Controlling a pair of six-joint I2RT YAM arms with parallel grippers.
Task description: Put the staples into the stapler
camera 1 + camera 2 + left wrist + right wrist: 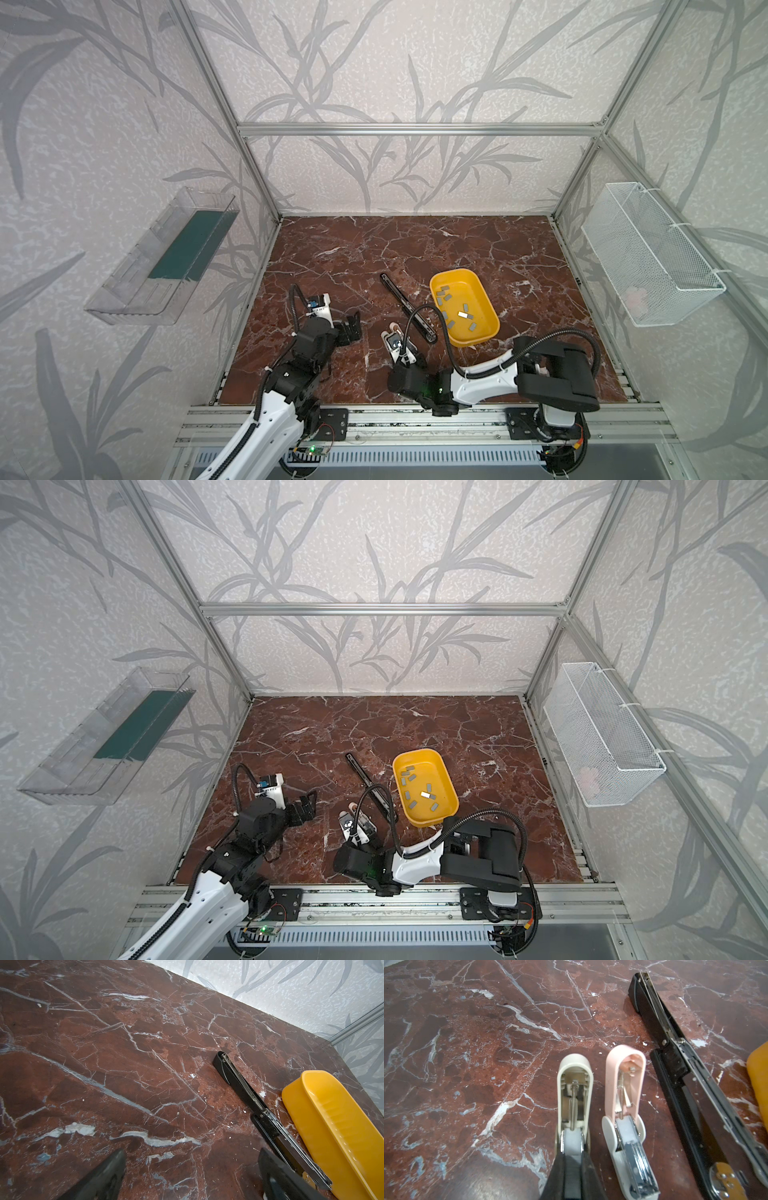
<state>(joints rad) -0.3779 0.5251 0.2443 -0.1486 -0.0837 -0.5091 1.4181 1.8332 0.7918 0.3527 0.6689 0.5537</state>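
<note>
right gripper point(572, 1155) was clamped tight on the white mini stapler point(575, 1076), which lay opened flat near the marble tabletop's point(415, 249) front edge, long axis pointing toward the back edge. pink mini stapler point(625, 1076) lay just beside it, roughly parallel. black stapler point(675, 1059) lay diagonally beyond. staples point(446, 297) lay at mixed angles in the yellow tray point(465, 338). left gripper point(191, 1159) hung spread wide, holding nothing.

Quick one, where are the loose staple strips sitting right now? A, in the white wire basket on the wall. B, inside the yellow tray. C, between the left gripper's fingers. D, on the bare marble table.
B: in both top views the staples lie scattered on the floor of the yellow tray.
</note>
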